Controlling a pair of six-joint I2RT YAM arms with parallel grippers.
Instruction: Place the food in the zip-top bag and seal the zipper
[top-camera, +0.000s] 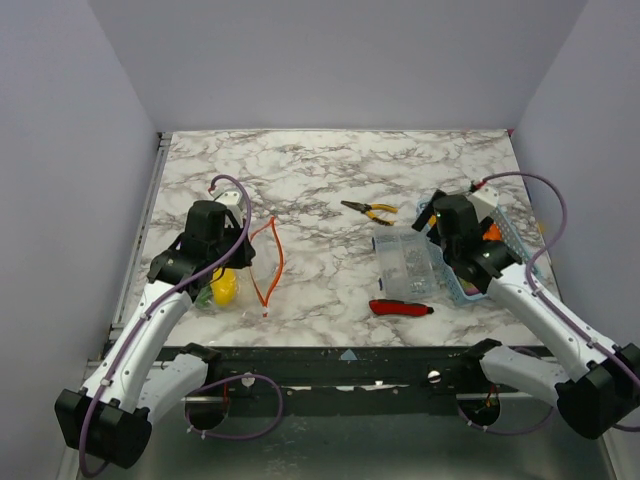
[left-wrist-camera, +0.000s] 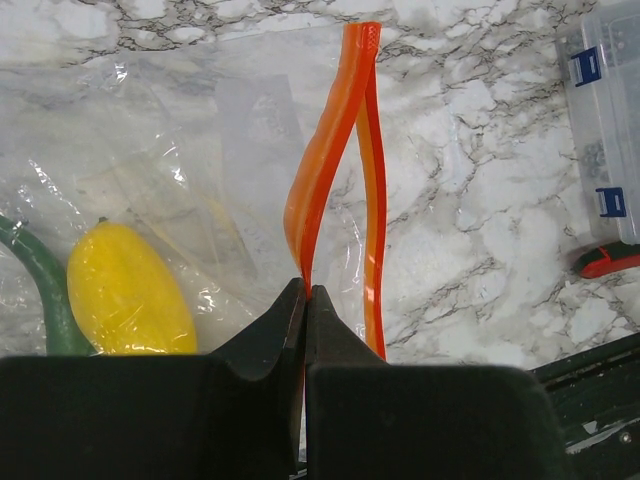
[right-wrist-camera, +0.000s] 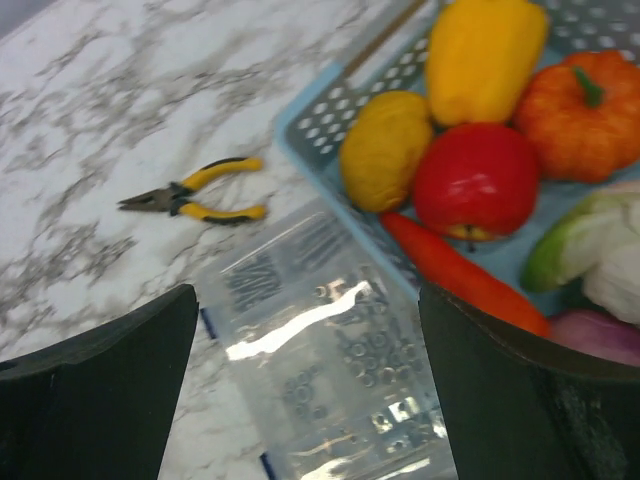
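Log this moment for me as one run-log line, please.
left gripper: shut on zipper | zipper: mouth open, unsealed | zip-top bag: yellow piece inside | right gripper: open, by basket | basket: red tomato, yellow pepper inside

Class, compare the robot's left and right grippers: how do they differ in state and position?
The left gripper is shut on the zipper; the right gripper is open, holding nothing. The left gripper is at the rim of the zip-top bag; the right gripper hangs above the compartment box, beside the blue basket. Both are black.
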